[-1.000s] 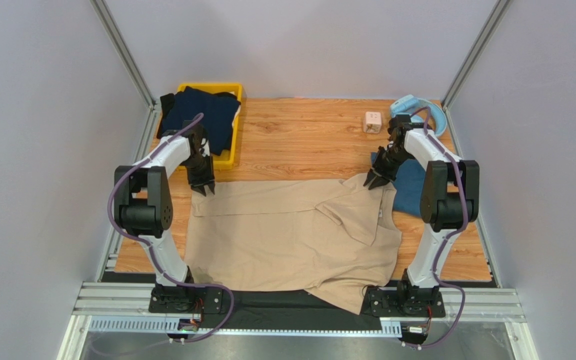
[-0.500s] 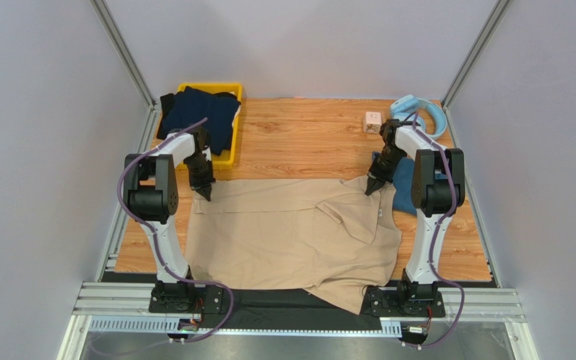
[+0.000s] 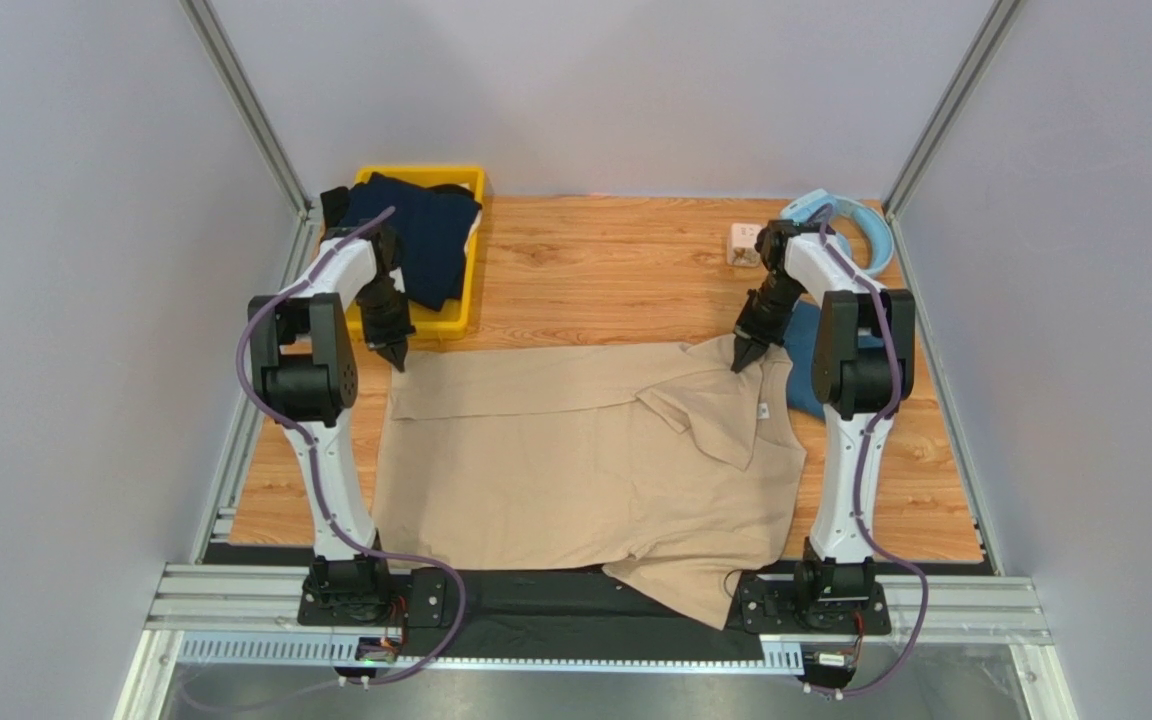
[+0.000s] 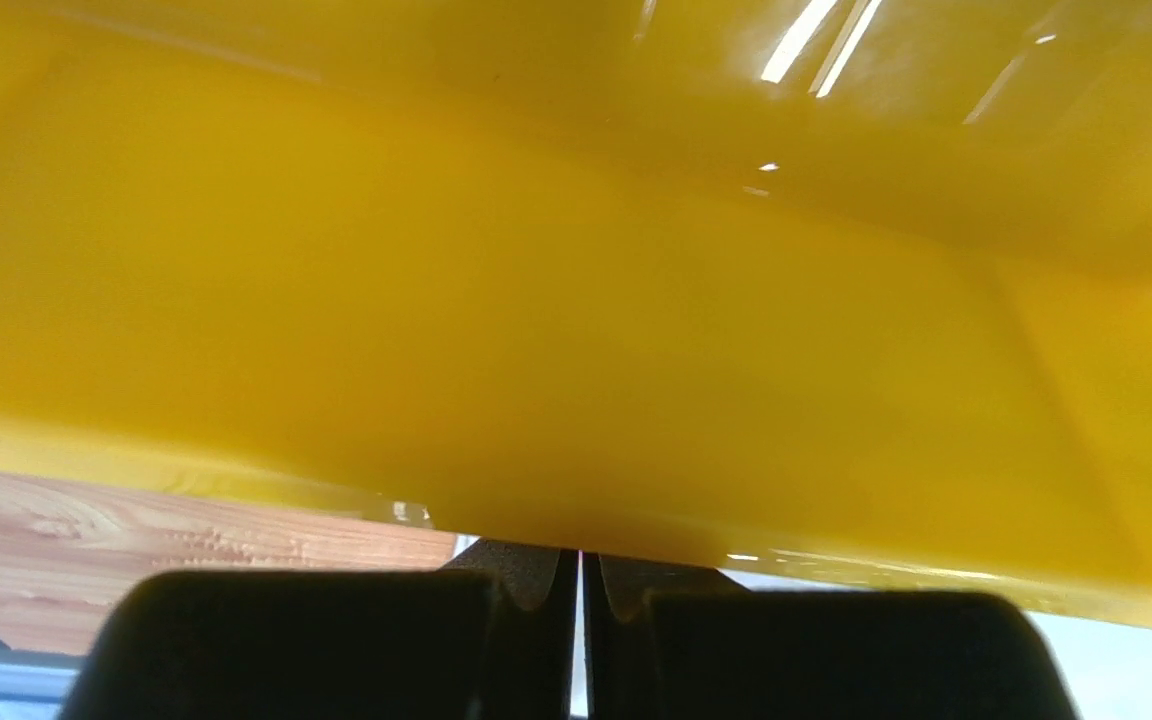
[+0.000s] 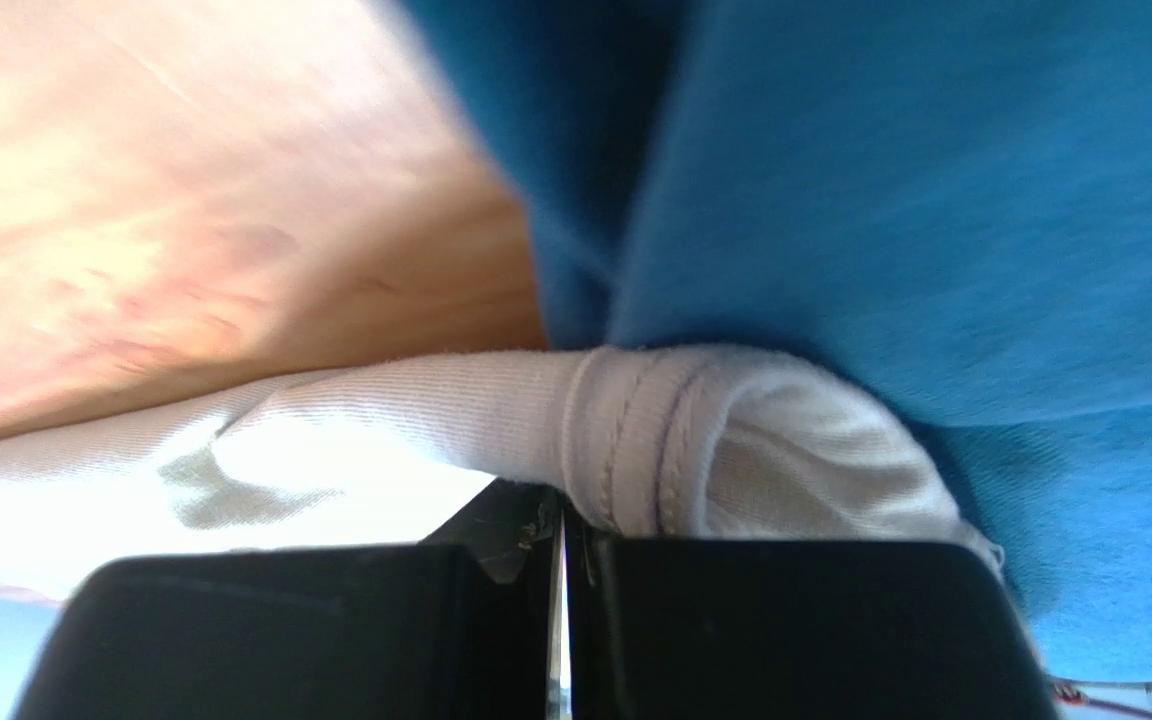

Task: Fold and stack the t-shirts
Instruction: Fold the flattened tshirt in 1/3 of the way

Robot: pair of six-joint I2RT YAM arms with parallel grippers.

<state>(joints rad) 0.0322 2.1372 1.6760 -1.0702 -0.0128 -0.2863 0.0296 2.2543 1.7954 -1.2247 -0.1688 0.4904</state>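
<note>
The large beige t-shirt (image 3: 567,450) lies spread on the wooden table, one sleeve folded across its right half. My left gripper (image 3: 396,360) is shut at the shirt's far left corner; in the left wrist view the jaws (image 4: 579,563) are pressed together with pale cloth showing beside them. At the far right corner my right gripper (image 3: 740,360) is shut on the shirt's stitched hem (image 5: 657,435). The teal-blue t-shirt (image 3: 805,383) lies by the right arm and fills the right side of the right wrist view (image 5: 913,195). A dark navy t-shirt (image 3: 417,233) rests in the yellow bin.
The yellow bin (image 3: 455,308) stands at the far left, its wall (image 4: 537,300) close in front of the left fingers. Light-blue headphones (image 3: 845,225) and a small pale cube (image 3: 748,240) sit at the far right. Grey walls enclose the table.
Both grippers went from open to shut at the beige shirt's far corners, then moved away from the arm bases, pulling the shirt's far edge straighter and farther up the table.
</note>
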